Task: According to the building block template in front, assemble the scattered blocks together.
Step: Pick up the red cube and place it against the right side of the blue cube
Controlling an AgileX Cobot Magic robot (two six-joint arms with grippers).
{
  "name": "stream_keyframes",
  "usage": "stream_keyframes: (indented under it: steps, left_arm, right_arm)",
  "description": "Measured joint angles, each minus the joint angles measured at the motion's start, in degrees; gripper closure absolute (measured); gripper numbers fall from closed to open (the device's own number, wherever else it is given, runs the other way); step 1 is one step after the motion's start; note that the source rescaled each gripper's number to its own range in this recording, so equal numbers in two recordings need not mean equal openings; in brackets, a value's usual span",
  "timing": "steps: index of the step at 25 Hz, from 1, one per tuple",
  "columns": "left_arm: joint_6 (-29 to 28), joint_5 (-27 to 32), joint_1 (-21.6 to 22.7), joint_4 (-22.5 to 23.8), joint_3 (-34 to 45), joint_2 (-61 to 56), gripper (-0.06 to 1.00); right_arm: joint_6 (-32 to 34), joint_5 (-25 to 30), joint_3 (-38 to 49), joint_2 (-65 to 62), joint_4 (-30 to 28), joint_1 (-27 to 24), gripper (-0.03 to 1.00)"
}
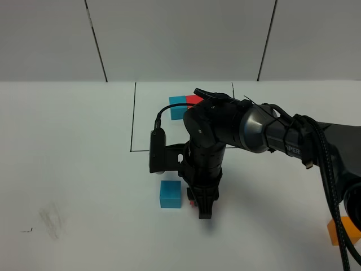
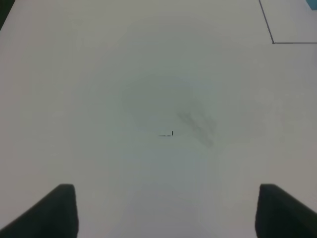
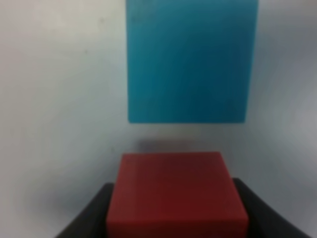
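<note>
In the exterior high view, my right gripper [image 1: 203, 210] points down at the table just right of the scattered blue block [image 1: 170, 194]. It is shut on the scattered red block [image 3: 177, 191], of which only a sliver [image 1: 191, 198] shows beside the arm. The right wrist view shows the red block between the dark fingers [image 3: 91, 215], a small gap short of the blue block [image 3: 188, 59]. The scattered orange block [image 1: 342, 231] lies far right, partly behind a cable. The template's blue [image 1: 179, 106] and red [image 1: 195, 99] cubes show behind the arm. My left gripper [image 2: 166, 213] is open over bare table.
A thin black drawn frame [image 1: 135, 118] surrounds the template; one of its corners shows in the left wrist view [image 2: 272, 41]. A grey smudge [image 1: 53, 217] marks the table at the front left. The right arm's body and cables cross the middle and right side.
</note>
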Motion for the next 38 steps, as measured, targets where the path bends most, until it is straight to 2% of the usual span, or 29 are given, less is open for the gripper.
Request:
stream_keyframes:
  steps: [6, 16, 28, 38]
  left_arm:
    - [0.0, 0.0, 0.0, 0.0, 0.0, 0.0, 0.10]
    - [0.0, 0.0, 0.0, 0.0, 0.0, 0.0, 0.10]
    - [0.0, 0.0, 0.0, 0.0, 0.0, 0.0, 0.10]
    - [0.0, 0.0, 0.0, 0.0, 0.0, 0.0, 0.10]
  right_arm:
    - [-2.4, 0.3, -0.4, 0.9, 0.1, 0.0, 0.97]
    - [-3.8, 3.8, -5.4, 3.1, 0.2, 0.0, 0.97]
    - [1.2, 4.5, -5.4, 3.1, 0.2, 0.0, 0.97]
    - [1.6, 4.2, -5.4, 4.7, 0.3, 0.0, 0.97]
